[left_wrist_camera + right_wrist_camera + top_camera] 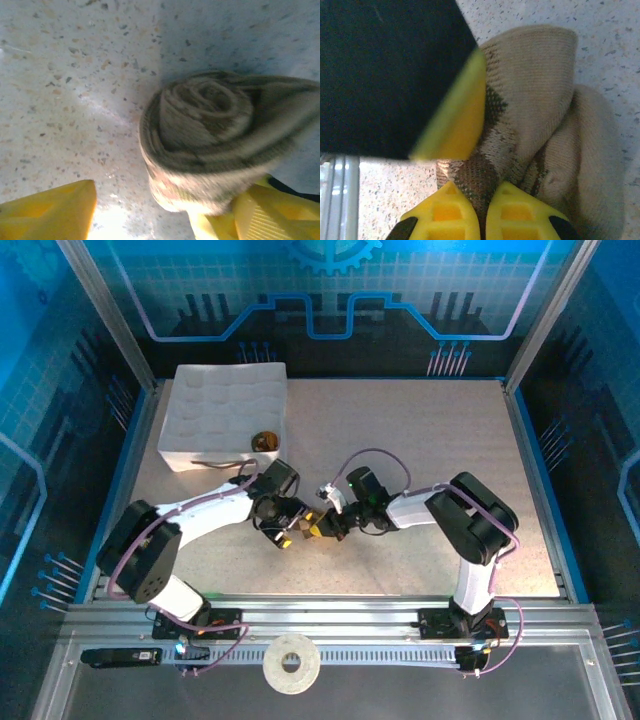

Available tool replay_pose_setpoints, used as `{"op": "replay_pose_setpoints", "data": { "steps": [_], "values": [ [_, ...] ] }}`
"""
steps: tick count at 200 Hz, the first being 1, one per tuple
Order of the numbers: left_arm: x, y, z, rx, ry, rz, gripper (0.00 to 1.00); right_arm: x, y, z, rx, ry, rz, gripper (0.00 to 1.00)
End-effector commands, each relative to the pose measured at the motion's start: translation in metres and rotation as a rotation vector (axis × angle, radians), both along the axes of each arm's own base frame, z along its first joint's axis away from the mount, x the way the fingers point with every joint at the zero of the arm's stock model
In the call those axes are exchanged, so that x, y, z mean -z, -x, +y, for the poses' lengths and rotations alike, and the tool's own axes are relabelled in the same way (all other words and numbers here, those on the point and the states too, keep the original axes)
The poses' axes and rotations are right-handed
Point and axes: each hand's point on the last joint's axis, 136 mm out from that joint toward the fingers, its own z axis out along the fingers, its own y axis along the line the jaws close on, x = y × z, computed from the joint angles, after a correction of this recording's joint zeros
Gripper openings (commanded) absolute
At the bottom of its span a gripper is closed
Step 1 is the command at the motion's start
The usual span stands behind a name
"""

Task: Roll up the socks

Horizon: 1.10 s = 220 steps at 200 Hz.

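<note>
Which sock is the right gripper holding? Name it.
The tan argyle sock, pinched in the right gripper; the other sock sits rolled in the white tray.

Tray: the white dimpled foam tray [200, 420] is sitting at the back left of the speckled grey tabletop [430, 460].
Bundle: a small round brownish bundle [265, 442] is lying in the tray's near right corner.
Sock: the tan knitted sock with brown diamonds [535, 100] is lying mid-table, in front of the tray.
Left gripper [287, 532]: is sitting just left of the sock, one finger [460, 120] lying across it.
Right gripper [482, 212]: is sitting just right of it, its fingertips pinching the fabric.
</note>
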Motion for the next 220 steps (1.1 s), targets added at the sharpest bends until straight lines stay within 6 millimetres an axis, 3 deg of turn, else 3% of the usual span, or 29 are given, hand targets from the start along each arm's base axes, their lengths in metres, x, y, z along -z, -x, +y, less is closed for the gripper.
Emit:
{"op": "replay_pose_setpoints", "data": {
  "steps": [1,20,31,51,85,103,132,153,220],
  "values": [
    [0.022,0.011,0.009,0.054,-0.093,0.055,0.63,0.084,0.054,-0.062,0.073,0.325,0.339,0.00],
    [0.041,0.022,0.026,0.076,-0.190,0.108,0.53,0.077,0.048,-0.061,0.069,0.314,0.293,0.00],
    [0.047,0.029,0.038,0.086,-0.257,0.138,0.42,0.068,0.044,-0.057,0.054,0.300,0.236,0.00],
    [0.052,0.047,0.052,0.081,-0.318,0.211,0.21,0.041,0.036,-0.047,0.018,0.294,0.031,0.22],
    [0.043,0.067,0.059,0.057,-0.344,0.295,0.15,-0.025,0.022,-0.030,0.052,0.289,-0.514,0.51],
    [0.035,0.072,0.058,0.029,-0.334,0.328,0.14,-0.040,0.023,-0.021,0.047,0.319,-0.619,0.55],
    [0.027,0.072,0.047,-0.002,-0.288,0.361,0.16,-0.042,0.037,0.002,-0.013,0.356,-0.707,0.56],
    [0.025,0.067,0.040,-0.013,-0.270,0.368,0.16,-0.033,0.040,0.012,-0.029,0.377,-0.693,0.56],
    [0.029,0.053,0.028,-0.029,-0.226,0.371,0.16,-0.010,0.025,0.024,0.004,0.435,-0.655,0.53]
  ]
}}
